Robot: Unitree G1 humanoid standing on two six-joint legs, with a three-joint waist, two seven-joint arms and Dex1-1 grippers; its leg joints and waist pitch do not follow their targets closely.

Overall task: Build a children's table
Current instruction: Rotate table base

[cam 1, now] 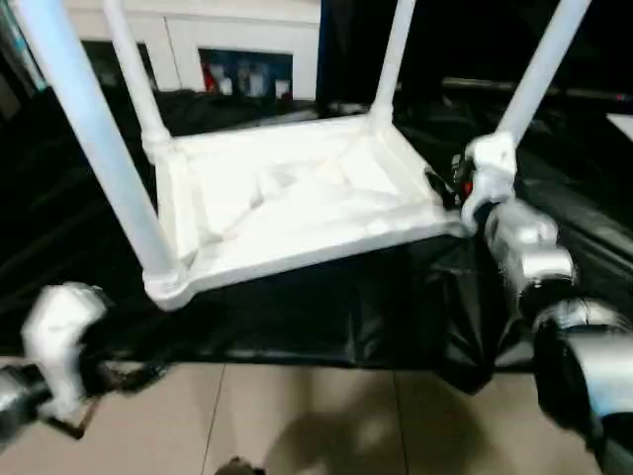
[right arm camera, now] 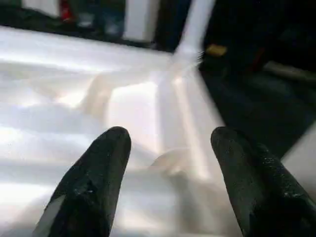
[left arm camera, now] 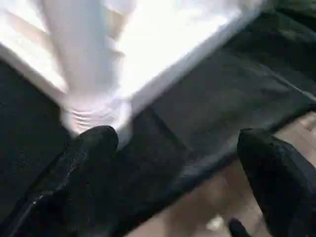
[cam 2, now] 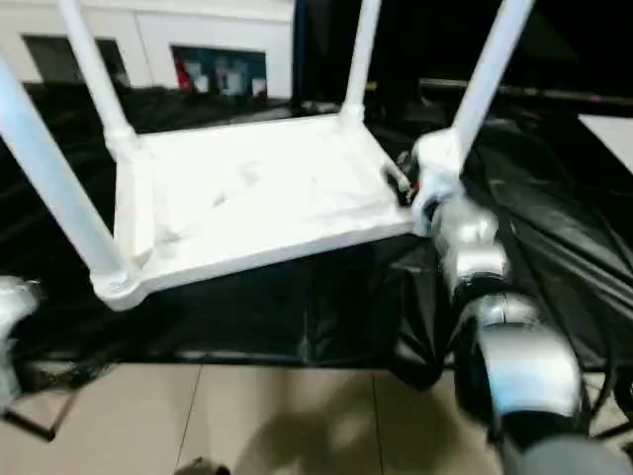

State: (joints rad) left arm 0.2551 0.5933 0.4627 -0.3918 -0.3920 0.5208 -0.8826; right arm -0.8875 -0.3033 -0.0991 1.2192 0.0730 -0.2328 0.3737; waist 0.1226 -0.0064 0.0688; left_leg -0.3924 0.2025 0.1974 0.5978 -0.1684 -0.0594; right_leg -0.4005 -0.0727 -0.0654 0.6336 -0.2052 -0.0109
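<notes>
Left gripper (left arm camera: 177, 173): at the near left, over the tiled floor (cam 1: 316, 426), clear of the work. Its fingers (left arm camera: 79, 168) stand wide apart and hold nothing; the wrist view looks past them to the nearest corner socket.

Children's table (cam 1: 297, 198): upside down on a surface covered with black sheeting (cam 1: 326, 307), ribbed underside facing up. Four white legs (cam 1: 94, 139) stand in the corner sockets and rise out of view. The near-left corner overhangs toward the floor edge of the sheeting.

Right gripper (right arm camera: 168, 163): at the tabletop's right near corner, just beside the leg (cam 1: 539, 69) there. Its fingers (right arm camera: 94, 182) are parted over the ribbed underside; whether they touch it cannot be told.

White cabinet (cam 1: 227, 45): behind the table, with glass doors.
</notes>
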